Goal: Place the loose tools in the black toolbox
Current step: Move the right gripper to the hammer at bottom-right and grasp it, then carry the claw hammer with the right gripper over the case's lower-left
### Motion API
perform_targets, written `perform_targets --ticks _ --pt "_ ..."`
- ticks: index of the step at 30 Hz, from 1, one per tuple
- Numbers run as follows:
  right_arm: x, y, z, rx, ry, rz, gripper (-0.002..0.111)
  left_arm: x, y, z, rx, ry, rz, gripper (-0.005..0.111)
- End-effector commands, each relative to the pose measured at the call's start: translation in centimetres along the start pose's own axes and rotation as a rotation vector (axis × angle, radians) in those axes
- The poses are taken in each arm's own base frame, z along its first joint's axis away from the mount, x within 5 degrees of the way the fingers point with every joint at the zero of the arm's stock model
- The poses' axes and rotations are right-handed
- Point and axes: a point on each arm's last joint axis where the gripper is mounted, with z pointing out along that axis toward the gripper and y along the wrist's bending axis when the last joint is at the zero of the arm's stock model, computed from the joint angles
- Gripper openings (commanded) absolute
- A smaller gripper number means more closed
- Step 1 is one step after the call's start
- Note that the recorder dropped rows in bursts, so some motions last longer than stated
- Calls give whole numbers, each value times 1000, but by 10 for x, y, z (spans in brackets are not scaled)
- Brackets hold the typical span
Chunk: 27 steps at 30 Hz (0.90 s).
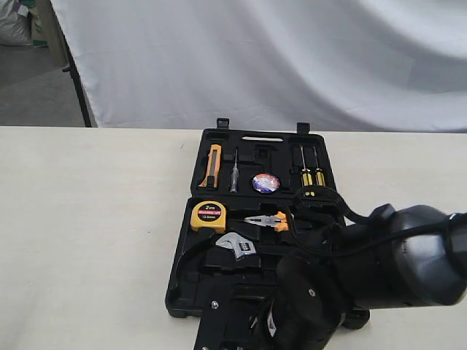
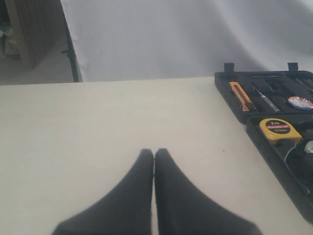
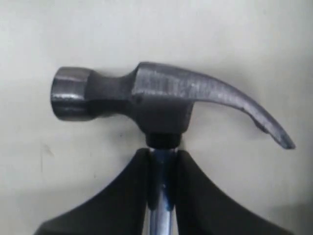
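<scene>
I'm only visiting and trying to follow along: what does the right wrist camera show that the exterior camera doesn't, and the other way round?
Only the right wrist view: the claw hammer, its shaft clamped in the right gripper just below the steel head. Only the exterior view: the open black toolbox, holding the yellow tape measure, orange-handled pliers, adjustable wrench and tape roll. Both: the pale table.

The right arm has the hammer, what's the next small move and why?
Probably carry the hammer to the near half of the black toolbox. The right gripper has its fingers shut on the shaft under the head, with table behind it, while the tape roll and wrench already lie in the box.
</scene>
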Motion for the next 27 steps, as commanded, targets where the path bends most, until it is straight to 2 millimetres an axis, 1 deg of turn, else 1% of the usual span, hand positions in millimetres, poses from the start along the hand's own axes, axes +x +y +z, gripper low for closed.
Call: perform_targets --ticks 1,4,12,15,17,20,22,25,27 --pt "1 3 11 -16 6 4 -1 1 0 0 6 1 -11 1" --pt "-1 3 0 4 -27 -17 -1 1 0 0 6 1 -11 1" --pt "-5 4 -55 112 -176 -67 -1 1 0 0 6 1 -11 1" --pt "-9 3 -72 125 -190 -91 -1 1 0 0 6 1 -11 1" --pt "-14 -1 -82 149 -198 -113 -1 1 0 0 6 1 -11 1" --pt "-21 -15 -96 178 -212 -99 -1 1 0 0 6 1 -11 1" --pt "-24 -30 -102 199 -206 -79 -1 1 0 0 6 1 -11 1" --pt "-30 -54 -104 217 -205 -46 -1 1 0 0 6 1 -11 1" --pt "-36 -67 -101 225 -202 -49 -1 1 0 0 6 1 -11 1"
